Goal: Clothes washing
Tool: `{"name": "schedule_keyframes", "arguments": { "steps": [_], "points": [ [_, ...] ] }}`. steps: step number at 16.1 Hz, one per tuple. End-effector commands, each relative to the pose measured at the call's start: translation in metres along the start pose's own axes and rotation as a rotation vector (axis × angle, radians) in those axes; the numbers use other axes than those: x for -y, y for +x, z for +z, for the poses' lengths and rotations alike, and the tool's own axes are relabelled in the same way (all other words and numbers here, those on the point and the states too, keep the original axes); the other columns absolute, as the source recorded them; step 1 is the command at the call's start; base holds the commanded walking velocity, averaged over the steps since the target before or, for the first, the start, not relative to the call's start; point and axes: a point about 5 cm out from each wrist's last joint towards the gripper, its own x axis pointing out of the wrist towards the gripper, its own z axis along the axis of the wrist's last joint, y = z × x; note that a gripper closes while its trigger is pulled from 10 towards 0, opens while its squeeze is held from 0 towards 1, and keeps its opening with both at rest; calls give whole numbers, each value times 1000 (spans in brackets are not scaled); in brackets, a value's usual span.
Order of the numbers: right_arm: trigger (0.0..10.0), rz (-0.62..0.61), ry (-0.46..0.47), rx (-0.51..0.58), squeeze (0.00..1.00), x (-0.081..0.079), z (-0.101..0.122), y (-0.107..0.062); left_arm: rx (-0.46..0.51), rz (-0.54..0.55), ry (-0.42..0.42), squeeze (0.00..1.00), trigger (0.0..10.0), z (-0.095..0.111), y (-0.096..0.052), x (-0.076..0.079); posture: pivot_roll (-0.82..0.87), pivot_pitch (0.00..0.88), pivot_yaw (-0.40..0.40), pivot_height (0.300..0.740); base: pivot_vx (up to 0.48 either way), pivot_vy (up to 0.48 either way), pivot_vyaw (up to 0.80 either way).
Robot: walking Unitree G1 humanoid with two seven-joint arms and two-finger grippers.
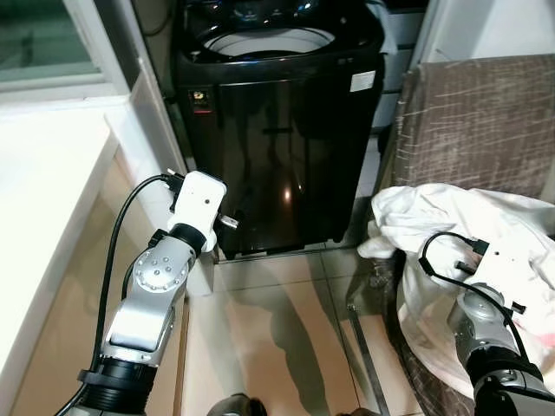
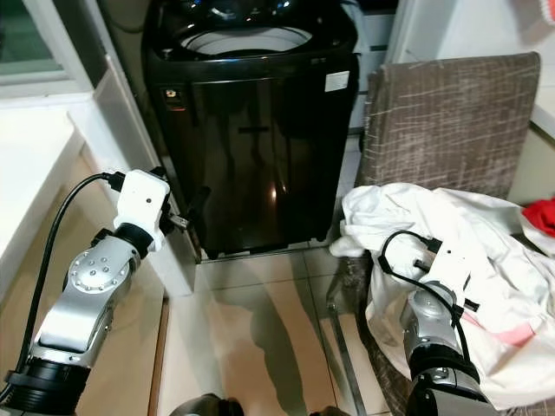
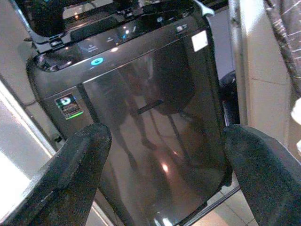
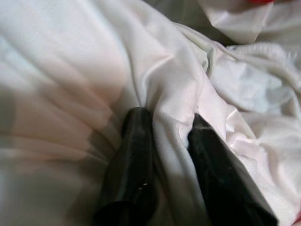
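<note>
Laundry is seen heaped on a chair (image 1: 486,113) with brown patterned fabric, at the robot's right: a large white cloth (image 1: 486,234) is piled over the seat and spills down its front edge, with a small patch of red fabric (image 2: 542,212) beside it at the far right. The right gripper (image 4: 169,141) is pushed into this white cloth, and a fold of the cloth is pinched between its two black fingers (image 4: 136,155), as is shown by the right wrist view. A black cable is looped above the right arm's wrist. Straight ahead, a black top-loading washing machine (image 1: 277,139) is placed against the wall, its lid raised and the pale rim of its drum (image 1: 260,39) exposed; a white sticker (image 1: 362,81) is fixed near its upper right corner and a small label (image 1: 200,100) near its upper left. The left gripper (image 3: 164,155) is held up in front of the machine, apart from it, its fingers spread wide with nothing between them. A white counter (image 1: 43,199) is seen along the robot's left, and glossy beige floor tiles (image 1: 286,338) are seen below.
</note>
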Motion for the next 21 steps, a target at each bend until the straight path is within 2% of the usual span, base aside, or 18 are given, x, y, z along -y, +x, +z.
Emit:
{"name": "schedule_keyframes", "arguments": {
  "steps": [1,5,8,10,11,15,16,19,21],
  "points": [
    [10000,43,26,86,1000,-10,18,0,-6,-12,13,0,10000,0,0,-3,-97,29,87,740,0,0,0],
    [10000,127,2,325,1000,-29,59,-5,1,-23,14,0,10000,3,3,-2,-100,34,91,740,0,0,0],
    [10000,182,14,350,1000,-40,65,-8,0,-28,17,0,10000,3,3,-2,-94,43,94,740,0,0,0],
    [10000,227,0,295,1000,-50,65,-7,-2,-31,22,0,10000,3,2,-3,-90,45,96,740,0,0,0],
    [10000,234,-5,275,0,-53,65,-6,-2,-32,24,0,10000,3,2,-3,-86,45,95,740,0,0,0],
    [10000,112,-15,299,0,-44,75,-1,-1,-26,26,0,10000,4,1,-4,-79,43,90,740,0,0,0],
    [10000,39,-27,297,0,-34,75,4,0,-22,25,0,10000,4,1,-5,-79,43,90,740,0,0,0],
    [10000,15,-40,278,0,-26,72,8,0,-20,22,0,10000,4,2,-5,-79,43,90,740,0,0,0],
    [10000,102,46,100,0,-29,55,12,1,-26,20,0,10000,4,2,-3,-85,54,87,740,0,0,0]
  ]
}}
